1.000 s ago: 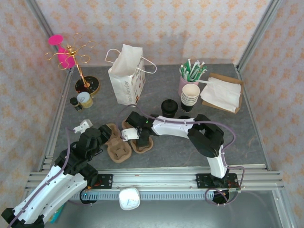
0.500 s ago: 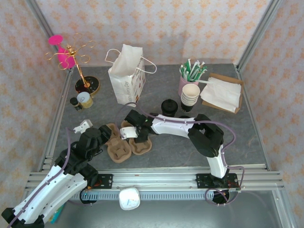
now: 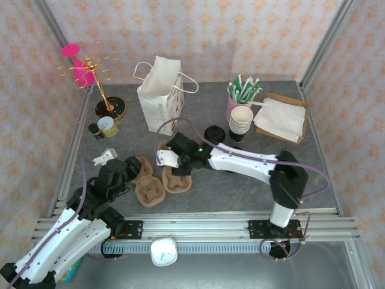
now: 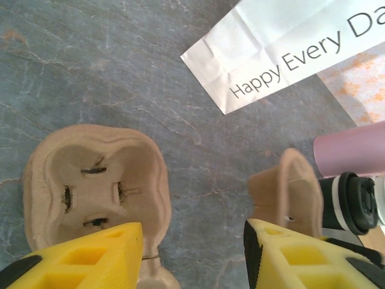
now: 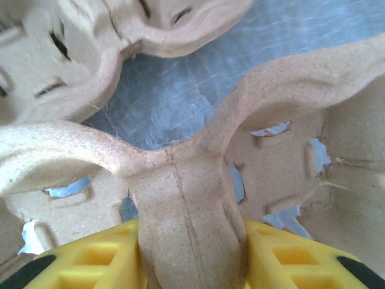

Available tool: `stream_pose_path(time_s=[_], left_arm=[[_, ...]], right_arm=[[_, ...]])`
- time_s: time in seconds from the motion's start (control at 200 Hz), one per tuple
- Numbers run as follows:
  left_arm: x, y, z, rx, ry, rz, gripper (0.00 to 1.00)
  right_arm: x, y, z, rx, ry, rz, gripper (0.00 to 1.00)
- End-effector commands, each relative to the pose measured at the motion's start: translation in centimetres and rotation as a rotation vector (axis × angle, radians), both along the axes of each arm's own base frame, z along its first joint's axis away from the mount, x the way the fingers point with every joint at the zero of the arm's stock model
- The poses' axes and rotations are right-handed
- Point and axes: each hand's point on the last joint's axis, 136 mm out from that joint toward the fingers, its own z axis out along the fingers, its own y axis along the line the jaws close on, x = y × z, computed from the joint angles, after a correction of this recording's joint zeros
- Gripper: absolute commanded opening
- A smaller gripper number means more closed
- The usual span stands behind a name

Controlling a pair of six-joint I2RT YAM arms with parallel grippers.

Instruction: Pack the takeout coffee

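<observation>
The takeout coffee [image 3: 212, 133], a small black cup with a dark round top, stands mid-table behind my right arm, which partly covers it. Two brown pulp cup carriers are in front of it. My right gripper [image 3: 171, 161] [image 5: 192, 241] is shut on the middle ridge of the right carrier [image 3: 178, 182] [image 5: 186, 198], with a yellow finger pressed to each side. My left gripper [image 3: 133, 171] [image 4: 192, 241] is open over bare table beside the left carrier [image 3: 150, 192] [image 4: 96, 180]. Its left finger is clear of that carrier's edge.
A white paper bag [image 3: 160, 96] [image 4: 289, 54] stands behind the carriers. A nested stack of cups [image 3: 240, 122], a pink cup of green sticks [image 3: 240, 93] and napkins [image 3: 280, 117] sit at the back right. A gold stand [image 3: 99, 84] and small jars [image 3: 105, 127] are at the back left.
My right gripper closed on the right carrier's ridge and lifted the carrier. Its elbow swung right. The left arm barely moved.
</observation>
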Motion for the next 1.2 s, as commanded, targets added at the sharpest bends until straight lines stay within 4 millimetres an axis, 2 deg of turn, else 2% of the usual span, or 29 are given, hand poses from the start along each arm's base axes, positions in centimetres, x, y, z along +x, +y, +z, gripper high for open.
stream_pose_path(time_s=[0.0,0.1,0.26,0.36,0.495,0.656,0.791,0.871,0.996,1.116,1.196], left_arm=[[-0.1,-0.3,1.1,0.009,-0.001,-0.039,0.49],[0.3,-1.6,1.1,-0.014,0.012,-0.087,0.48],[1.2,-4.3,-0.3,-0.057,0.056,-0.174,0.45],[1.8,-6.1,-0.1,-0.083,0.035,-0.202,0.45],[2.2,-9.5,-1.5,-0.087,0.074,-0.252,0.44],[1.0,-13.2,-4.1,-0.044,0.149,-0.297,0.45],[-1.0,-15.0,-6.6,0.026,0.223,-0.304,0.45],[-1.7,-16.1,-7.4,0.071,0.236,-0.315,0.46],[-1.7,-18.0,-8.7,0.141,0.280,-0.334,0.47],[-1.7,-18.0,-10.1,0.259,0.330,-0.316,0.48],[-1.9,-17.0,-10.7,0.321,0.353,-0.292,0.48]], right_arm=[[-0.6,-1.4,2.2,0.084,0.048,-0.120,0.41],[-0.8,-2.6,3.8,0.142,0.073,-0.213,0.41],[-0.8,-5.0,5.9,0.197,0.135,-0.364,0.41],[0.2,-7.2,7.5,0.261,0.190,-0.488,0.40],[1.6,-9.8,9.9,0.351,0.211,-0.638,0.38],[3.3,-13.2,11.2,0.402,0.201,-0.796,0.38],[4.4,-15.6,11.5,0.419,0.205,-0.880,0.38],[4.8,-16.3,11.4,0.414,0.203,-0.910,0.38],[5.4,-16.5,11.6,0.424,0.198,-0.929,0.38],[5.8,-16.7,11.6,0.425,0.201,-0.939,0.38],[6.0,-16.6,11.7,0.430,0.204,-0.938,0.37]])
